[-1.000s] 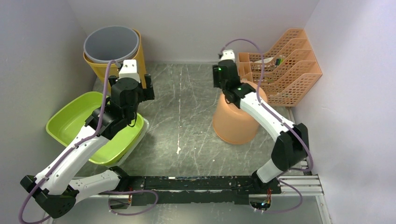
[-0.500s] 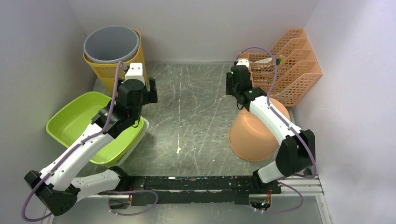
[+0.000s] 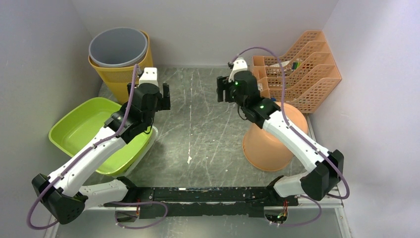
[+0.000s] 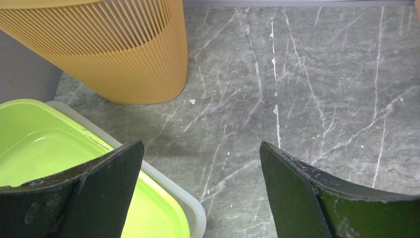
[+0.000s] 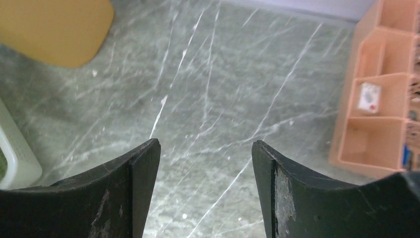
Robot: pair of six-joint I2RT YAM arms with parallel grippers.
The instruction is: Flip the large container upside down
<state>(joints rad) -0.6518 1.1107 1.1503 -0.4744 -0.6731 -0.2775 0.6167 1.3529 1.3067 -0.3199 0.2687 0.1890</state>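
Orange plastic bucket-shaped large container stands on the right of the grey marbled table, partly under the right arm and just near of the orange lattice file rack. Its axis appears near vertical, wide mouth down, closed base up. Judged light, stiff and smooth-walled; the rim offers the surest hold. Left gripper and right gripper both stand agape, empty.

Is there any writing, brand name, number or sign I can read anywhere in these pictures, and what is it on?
No text can be read in any view.
White card in the orange organizer: a reddish mark, too blurred to read.
Orange tub, green basin, yellow basket: no lettering visible.
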